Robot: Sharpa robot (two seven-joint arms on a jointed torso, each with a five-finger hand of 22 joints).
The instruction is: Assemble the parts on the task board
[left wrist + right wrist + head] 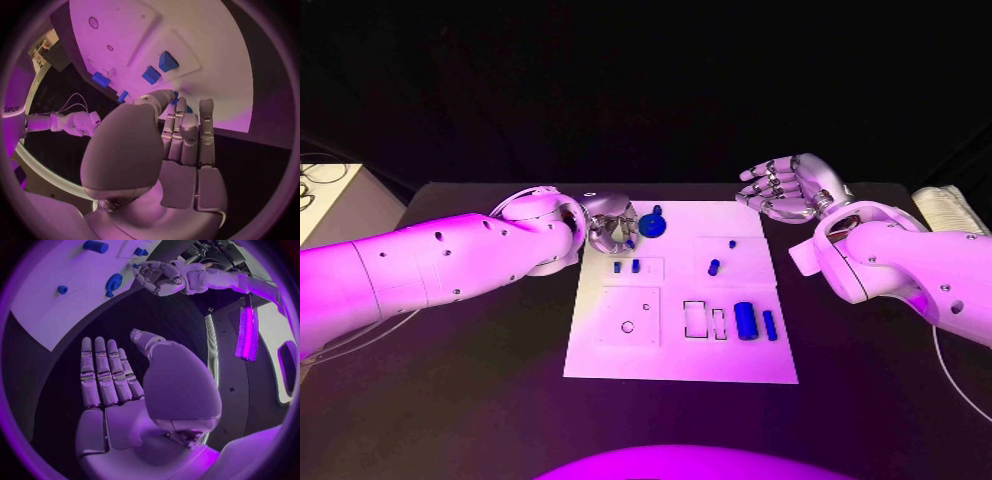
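Blue round part (655, 224) lies just beside left hand (607, 226).

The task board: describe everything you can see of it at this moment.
The task board is a flat white rectangular plate lying in the middle of the black table. Its surface carries outlined panels, rectangular slots and small round holes. Small blue parts sit on it: a round piece near the far edge, short pegs mid-board, and two cylinders by the slots. The left hand hovers at its far left corner; contact cannot be told.
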